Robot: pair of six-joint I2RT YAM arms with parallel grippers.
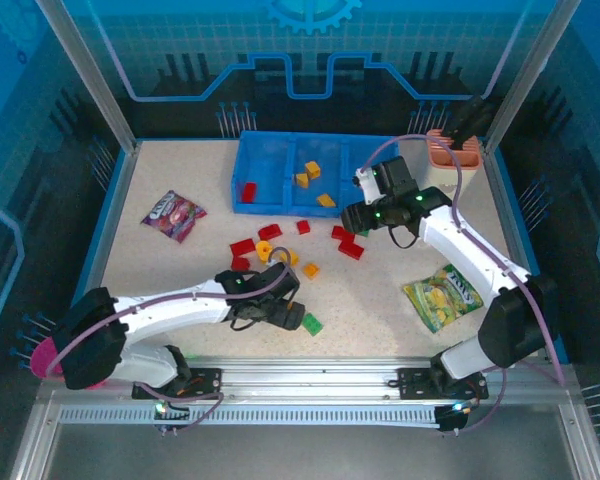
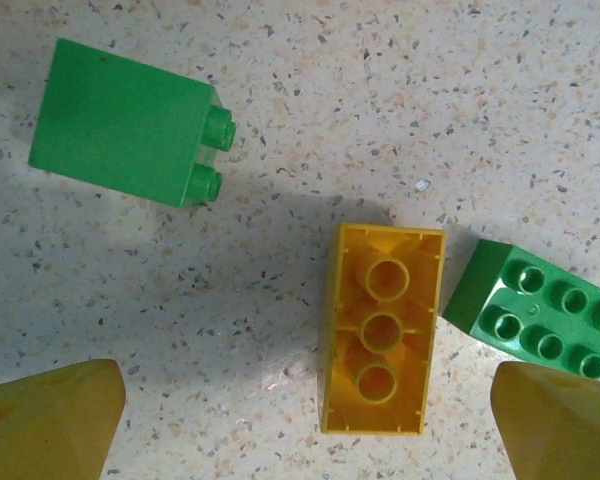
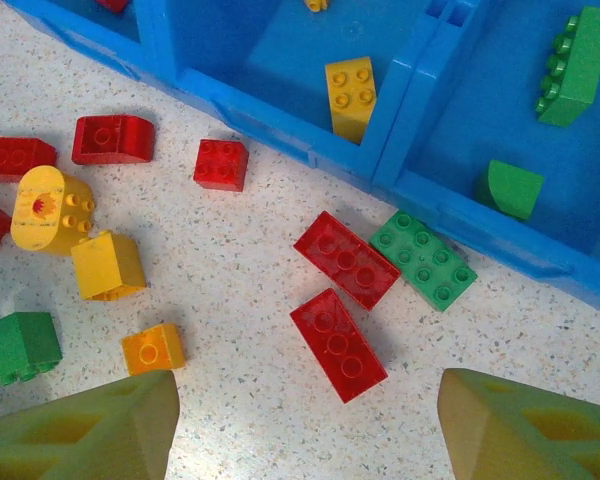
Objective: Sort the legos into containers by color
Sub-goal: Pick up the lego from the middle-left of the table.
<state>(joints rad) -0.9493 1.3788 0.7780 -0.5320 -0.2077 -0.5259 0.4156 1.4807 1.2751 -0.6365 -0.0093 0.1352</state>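
**Bricks (image 1: 270, 232) loose on the table (image 1: 160, 265), on the near side of the blue bin (image 1: 280, 208).** The bin's three compartments already hold some bricks: red in the left one, yellow in the middle, and green pieces (image 3: 510, 188) in the right.

The left gripper (image 2: 308, 410) hovers well apart from the bin, toward the table's near edge. Its jaws are spread wide and grasp nothing. A yellow brick (image 2: 383, 330) lies hollow side up between the fingertips, nearer one finger than the other.

The right gripper (image 3: 308, 410) hangs near the front of the bin's middle and right compartments, likewise spread and empty. Below it are two red bricks (image 3: 338, 343) and a green brick (image 3: 423, 258) just beside the bin's front wall.

**Handling (judged).** The bricks look hard, stiff, light and smooth-walled. They should not crush, but may slip or pivot if pinched at a corner or over the studs. The best hold on the yellow brick is across its two long flat walls, which face the fingers.

**Obstructions.**
- A second green brick (image 2: 535, 315) sits just beside one long wall, leaving little room for a finger. Whether the two touch cannot be told.
- A third green brick (image 2: 120, 120), on its side, lies clear of the yellow brick.
- A purple snack packet (image 1: 173, 214) lies off the bin's left end, out of the way.
- A yellow-green snack packet (image 1: 442, 297) lies well in front of the bin's right end, also out of the way.
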